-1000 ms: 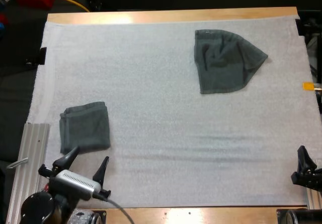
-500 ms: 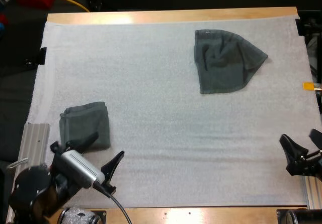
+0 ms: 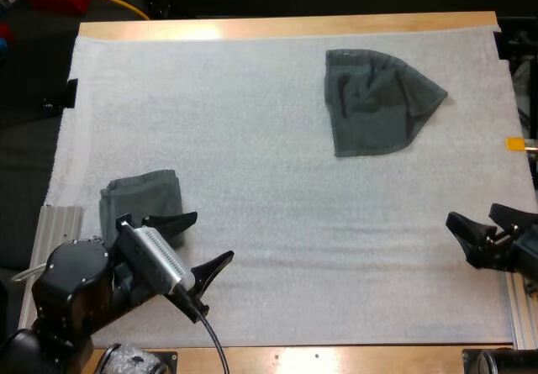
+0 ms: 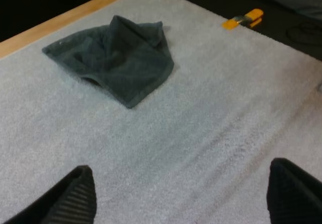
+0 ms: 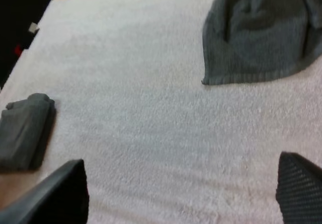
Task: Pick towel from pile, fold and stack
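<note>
Looking down on the table point(image 3: 286, 26), you see the crumpled towel point(image 3: 378, 101) at the upper right of the white mat point(image 3: 252, 164) and the folded towel point(image 3: 139, 206) at lower left. Your left end effector point(image 3: 212, 236) hovers just beside the folded towel, fingers spread wide, holding nothing. Your right end effector point(image 3: 472, 216), at the right edge, is likewise spread and empty.

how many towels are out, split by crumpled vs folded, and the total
crumpled towel: 1
folded towel: 1
total: 2
</note>
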Robot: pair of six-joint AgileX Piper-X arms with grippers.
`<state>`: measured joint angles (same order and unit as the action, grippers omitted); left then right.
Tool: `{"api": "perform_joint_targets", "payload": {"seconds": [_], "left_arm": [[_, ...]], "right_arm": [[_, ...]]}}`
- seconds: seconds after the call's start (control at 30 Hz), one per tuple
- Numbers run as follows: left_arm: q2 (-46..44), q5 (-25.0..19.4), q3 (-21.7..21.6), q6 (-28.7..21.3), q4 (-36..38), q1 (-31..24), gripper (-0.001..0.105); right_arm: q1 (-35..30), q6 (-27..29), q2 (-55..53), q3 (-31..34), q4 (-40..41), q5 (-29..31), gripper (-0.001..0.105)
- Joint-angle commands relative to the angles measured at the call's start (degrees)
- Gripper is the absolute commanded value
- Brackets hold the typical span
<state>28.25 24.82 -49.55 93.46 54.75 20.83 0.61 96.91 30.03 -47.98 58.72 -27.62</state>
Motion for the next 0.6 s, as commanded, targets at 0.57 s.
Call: {"api": "perform_joint_targets", "payload": {"seconds": [0.57], "left_arm": [[0.1,-3.6,-0.3,0.5,-2.4,0.2,0.067]], "right_arm": [[-0.3,-8.3,22.9,-0.5,-19.3,0.6,0.074]]}}
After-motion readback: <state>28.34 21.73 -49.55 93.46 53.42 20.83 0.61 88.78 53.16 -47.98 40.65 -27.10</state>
